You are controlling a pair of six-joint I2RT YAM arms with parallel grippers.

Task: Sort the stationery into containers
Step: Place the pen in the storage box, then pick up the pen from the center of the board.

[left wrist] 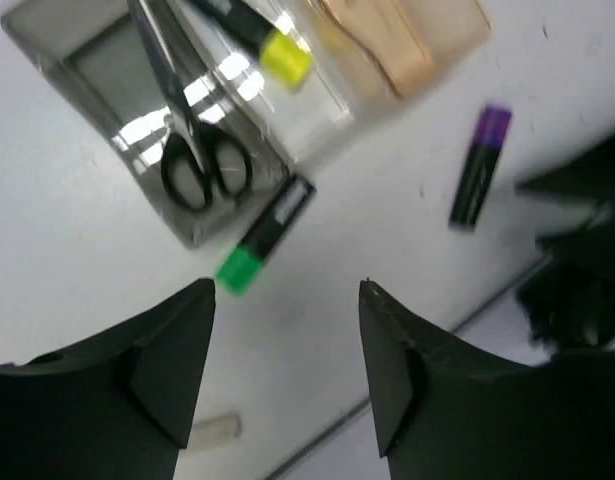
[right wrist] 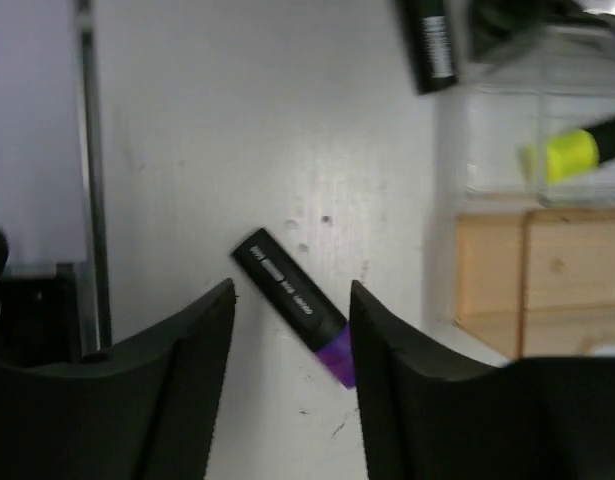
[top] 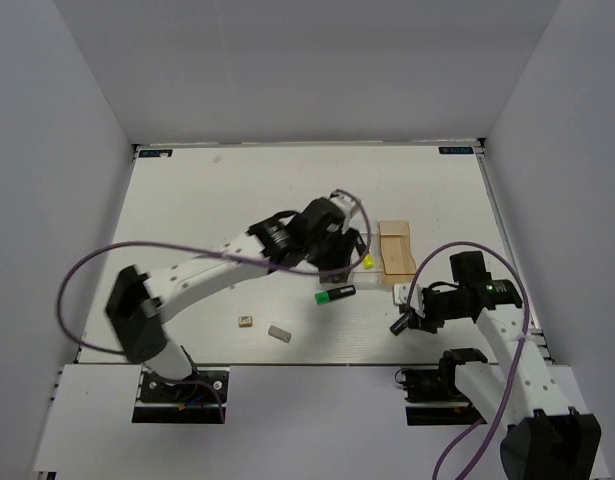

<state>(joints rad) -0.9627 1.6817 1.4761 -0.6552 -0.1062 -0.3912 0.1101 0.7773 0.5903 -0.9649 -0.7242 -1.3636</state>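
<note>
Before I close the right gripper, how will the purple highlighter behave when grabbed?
The purple highlighter looks like a short, stiff plastic barrel: probably light, unlikely to flex. Its smooth body may slip or roll on the table if nudged. It lies diagonally between the right gripper's open fingers, so closing may twist it first.

scissors (left wrist: 192, 150) in grey bin (left wrist: 97, 75), green highlighter (left wrist: 267, 235) just beside — flat
</note>
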